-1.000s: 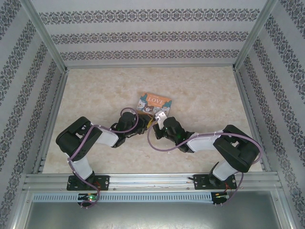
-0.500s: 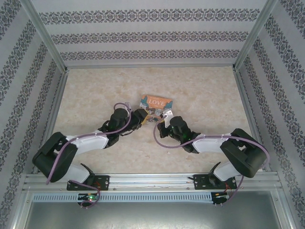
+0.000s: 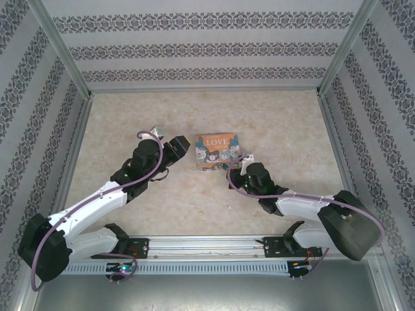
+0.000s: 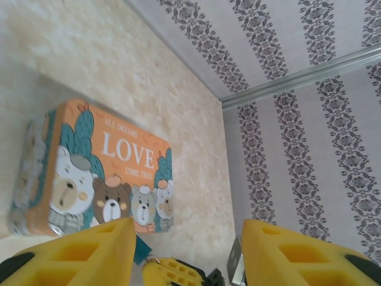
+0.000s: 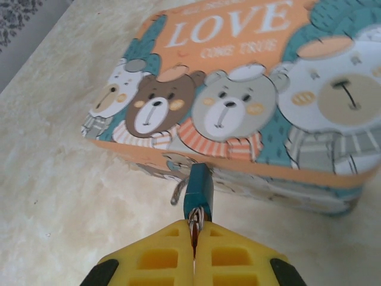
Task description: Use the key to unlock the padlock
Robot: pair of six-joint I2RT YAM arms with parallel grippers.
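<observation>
Nearest, well in front of the box [image 3: 216, 150]: an aluminium rail [image 3: 207, 243] along the tabletop's near edge, both arm bases bolted to it. From there, left arm [image 3: 97, 202] stretched long and raised toward the box's left side, right arm [image 3: 305, 204] bent in toward its near right corner, a purple cable looped along each. Open marbled tabletop [image 3: 194, 207] between the two arms, in front of the box. At the box's near wall: right hand [image 5: 195, 233], yellow fingers pressed flat together, no gap, pinching the key [image 5: 195, 219], a thin metal sliver mostly hidden between the pads. Just above that pinch, touching the key: the padlock [image 5: 198, 186], tiny, dark teal, upright against the box's near wall below the printed bears, a bit of thin silvery shackle [image 5: 176, 193] showing at its left; locked or unlocked, impossible to tell. Near the box's left side, apart from it: left hand [image 4: 187, 233], yellow fingers spread wide, nothing held. The box itself flat on the tabletop, orange lid up, with "LOVE" lettering and four cartoon bears. Beyond the box: a deep stretch of pale beige tabletop up to the back wall [image 3: 207, 48]. Broad room to the box's left and right as well, ended by slanted side rails [image 3: 68, 168]. All around, white wallpaper banded with dark ornamental stripes, metal corner posts [image 3: 60, 48] rising at the far corners.
</observation>
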